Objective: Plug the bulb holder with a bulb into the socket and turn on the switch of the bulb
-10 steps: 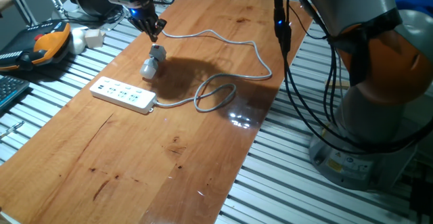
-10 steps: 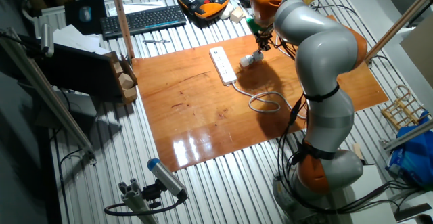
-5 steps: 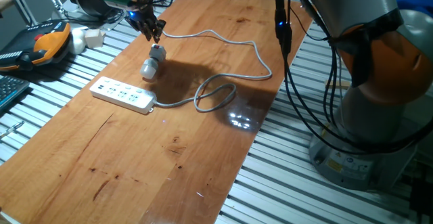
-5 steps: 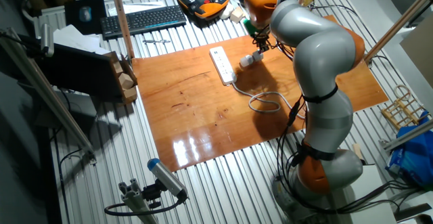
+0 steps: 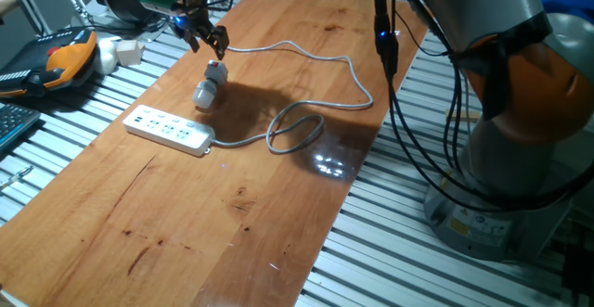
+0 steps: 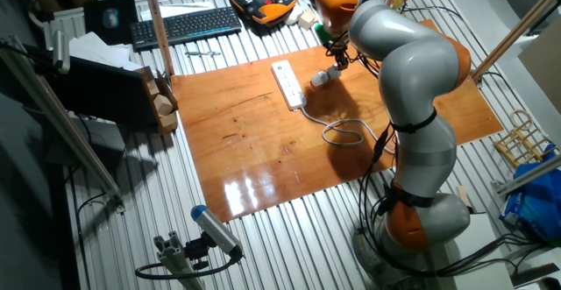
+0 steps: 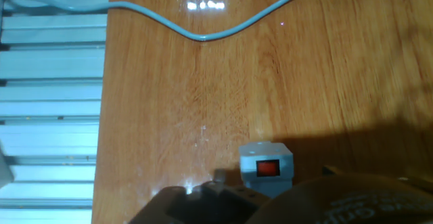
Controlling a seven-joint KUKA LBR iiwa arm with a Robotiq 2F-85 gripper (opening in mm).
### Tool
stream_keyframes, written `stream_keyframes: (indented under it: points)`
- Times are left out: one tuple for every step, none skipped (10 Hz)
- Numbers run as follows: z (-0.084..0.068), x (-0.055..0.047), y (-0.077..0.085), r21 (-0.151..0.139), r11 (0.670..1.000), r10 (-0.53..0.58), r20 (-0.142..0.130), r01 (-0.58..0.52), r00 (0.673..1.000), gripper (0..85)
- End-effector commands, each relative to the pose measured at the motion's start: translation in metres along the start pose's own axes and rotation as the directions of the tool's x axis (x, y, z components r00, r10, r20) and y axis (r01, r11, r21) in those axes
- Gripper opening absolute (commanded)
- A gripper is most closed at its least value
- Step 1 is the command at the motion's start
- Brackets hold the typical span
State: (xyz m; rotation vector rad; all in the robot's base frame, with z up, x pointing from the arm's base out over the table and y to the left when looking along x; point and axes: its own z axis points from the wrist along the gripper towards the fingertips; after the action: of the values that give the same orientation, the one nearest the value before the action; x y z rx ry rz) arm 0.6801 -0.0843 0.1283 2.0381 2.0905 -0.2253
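Gripper poised above the table's far left part, fingers spread apart with nothing between them, tips pointing down; hangs just above and slightly beyond the bulb holder, not touching it; green and blue lights glowing on the wrist above the fingers; arm rising from an orange and grey base off the table's right edge, bending over the wooden table and reaching down at the far side; in the other fixed view, orange wrist joint sitting over the same spot, gripper just beside the bulb holder.

Bulb holder lying on its side on the wood, round bulb end toward the socket, boxy plug end toward the gripper; lies near the socket's far side but apart from it, not plugged in; in the hand view, boxy end of the bulb holder at the lower edge with a red square mark facing the camera; grey cable running from the socket's right end, looping once, then curving back toward the far edge; same cable crossing the top of the hand view.
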Motion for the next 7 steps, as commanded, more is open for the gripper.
stream_keyframes:
  points:
    - [0.003,-0.001,0.001,-0.002,1.0,-0.006,-0.003,0.006,1.0,68.0]
    - [0.006,-0.001,0.002,-0.003,1.0,-0.016,-0.004,0.016,1.0,68.0]
    - [0.009,-0.001,0.001,-0.003,1.0,-0.026,0.0,0.027,1.0,68.0]
    - [0.009,0.0,0.001,0.007,0.999,-0.034,-0.005,0.034,0.999,68.0]
    - [0.011,0.001,0.001,0.01,0.999,-0.035,-0.007,0.036,0.999,68.0]
    - [0.014,0.001,0.0,0.009,1.0,-0.029,-0.008,0.029,1.0,68.0]
    - [0.016,0.002,-0.001,-0.001,1.0,-0.023,-0.008,0.023,1.0,68.0]
